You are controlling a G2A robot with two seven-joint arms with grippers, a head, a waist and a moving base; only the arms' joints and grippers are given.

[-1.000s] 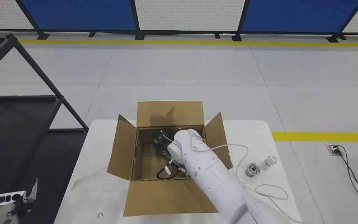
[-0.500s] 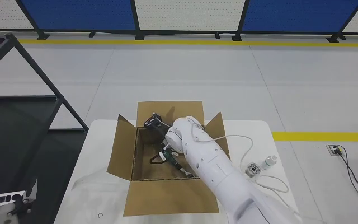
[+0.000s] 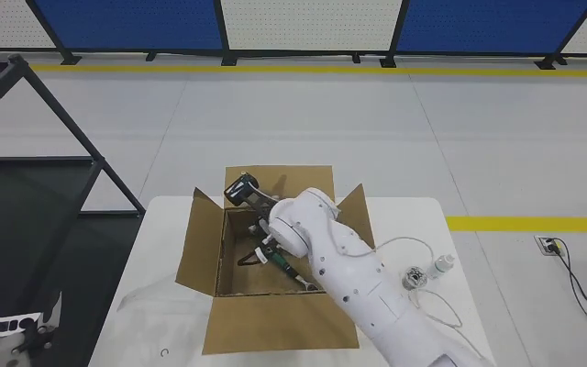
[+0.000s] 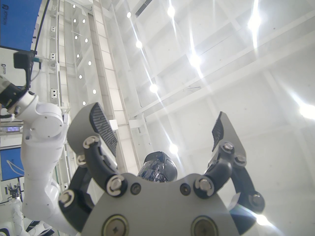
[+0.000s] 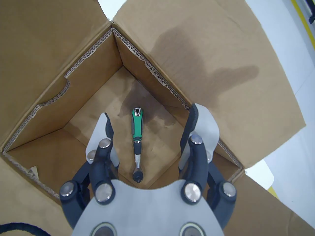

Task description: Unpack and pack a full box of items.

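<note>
An open cardboard box [image 3: 204, 243] stands on the white table [image 3: 151, 275] with its flaps folded out. A ratchet with a green handle [image 5: 136, 126] lies alone on the box floor [image 5: 86, 128]; from above it shows as a green streak [image 3: 274, 260]. My right gripper [image 5: 151, 111] hangs open above the box, looking down, with the ratchet far below between its fingers and nothing held. The right arm [image 3: 312, 234] crosses over the box from the front right. My left gripper [image 4: 157, 110] points up at the ceiling, open and holding nothing.
To the right of the box, a small round metal part [image 3: 415, 277] and a small white bottle [image 3: 443, 266] sit on the table beside a loose white cable [image 3: 440, 312]. A tiny ring-like item [image 3: 165, 351] lies near the front left.
The right arm's wrist has risen out of the box and swung toward its back left corner. The ratchet stays on the box floor.
</note>
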